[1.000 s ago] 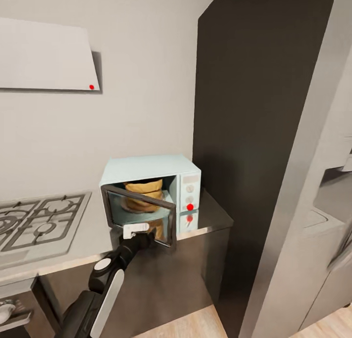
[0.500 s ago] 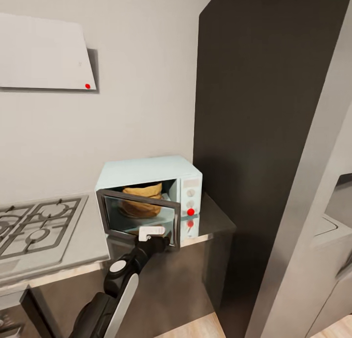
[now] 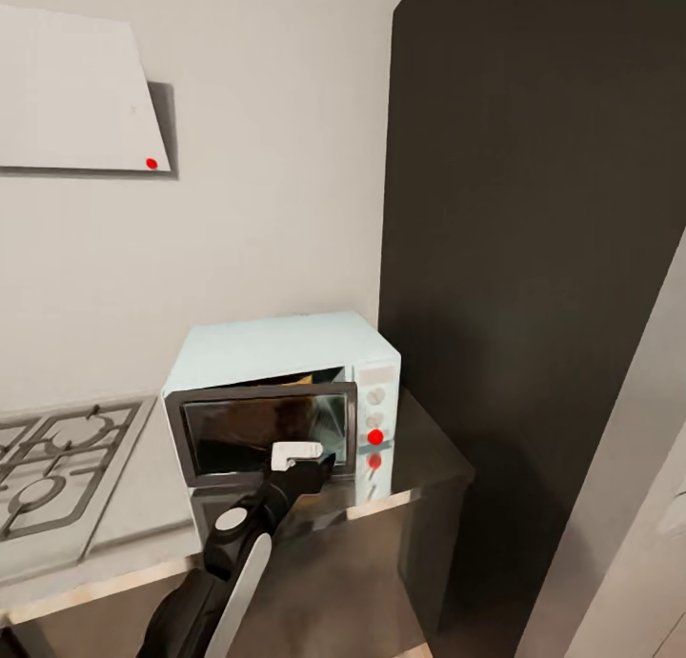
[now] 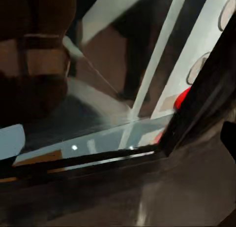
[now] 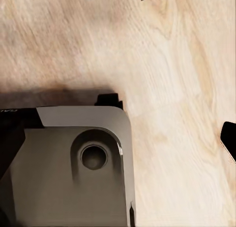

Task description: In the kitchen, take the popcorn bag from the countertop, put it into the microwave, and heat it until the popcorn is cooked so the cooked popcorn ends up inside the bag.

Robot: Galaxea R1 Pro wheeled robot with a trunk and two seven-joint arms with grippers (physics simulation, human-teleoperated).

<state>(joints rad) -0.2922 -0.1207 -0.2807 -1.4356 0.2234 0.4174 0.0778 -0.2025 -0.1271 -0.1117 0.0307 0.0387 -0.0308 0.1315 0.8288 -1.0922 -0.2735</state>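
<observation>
Left gripper [image 3: 307,460] at the lower right part of the microwave door [image 3: 262,429], pressed against or just off the dark glass. White wrist block on top, dark fingers below it. Spread of the fingers cannot be told from the head view. The left wrist view, close against the glass, does not settle it either; nothing seen held.

Left arm [image 3: 233,544] runs from the near edge of the picture up and to the right to the door, black with a white forearm panel.

Microwave [image 3: 276,348]: pale mint-blue box on the countertop [image 3: 429,448], at its right end, beside the tall dark panel [image 3: 534,210]. Door nearly closed; a thin gap along its top edge shows a sliver of tan, the popcorn bag [image 3: 303,379], inside the cavity. Bag also dimly visible through the glass in the left wrist view [image 4: 34,64]. Popcorn itself cannot be made out.

Control panel right of the door: white knobs [image 3: 376,396], red dot [image 3: 375,437] below them. The dot is mirrored in the glossy grey slab.

Gas hob [image 3: 48,458] to the left of the microwave, steel with black grates. White range hood [image 3: 71,91] on the wall above, small red dot at its lower right corner.

Right wrist view: light wood floor [image 5: 172,64], grey robot base part [image 5: 73,163] with a round hole. A dark fingertip [image 5: 229,138] at the edge; right gripper's opening cannot be told.
</observation>
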